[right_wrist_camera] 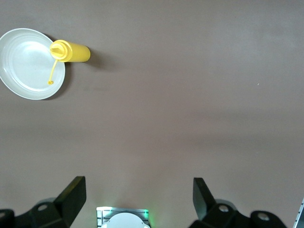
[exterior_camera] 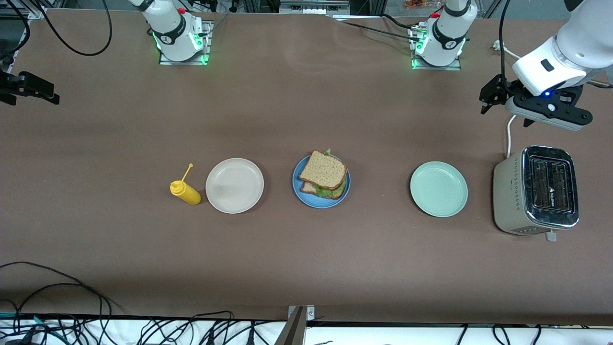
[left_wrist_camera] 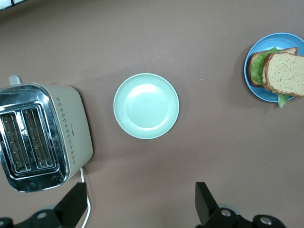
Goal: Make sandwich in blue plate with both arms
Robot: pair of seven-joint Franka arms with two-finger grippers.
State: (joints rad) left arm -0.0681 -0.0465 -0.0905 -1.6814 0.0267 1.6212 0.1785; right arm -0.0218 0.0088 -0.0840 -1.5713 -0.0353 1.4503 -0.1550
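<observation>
Front view, mid-frame: sandwich (exterior_camera: 323, 173) complete on the blue plate (exterior_camera: 306, 200), between beige plate (exterior_camera: 234, 185) and pale green plate (exterior_camera: 438, 189). Upper corners: left gripper (exterior_camera: 488, 98) raised above the toaster (exterior_camera: 536, 190), right gripper (exterior_camera: 28, 88) at the frame's edge, left arm moving, right arm waiting.

Left wrist view: fingers (left_wrist_camera: 76, 204) spread wide, nothing held; toaster slots visible.

Right wrist view: fingers (right_wrist_camera: 73, 197) equally wide, empty; yellow squeeze bottle (right_wrist_camera: 71, 51) standing beside the beige plate.
</observation>
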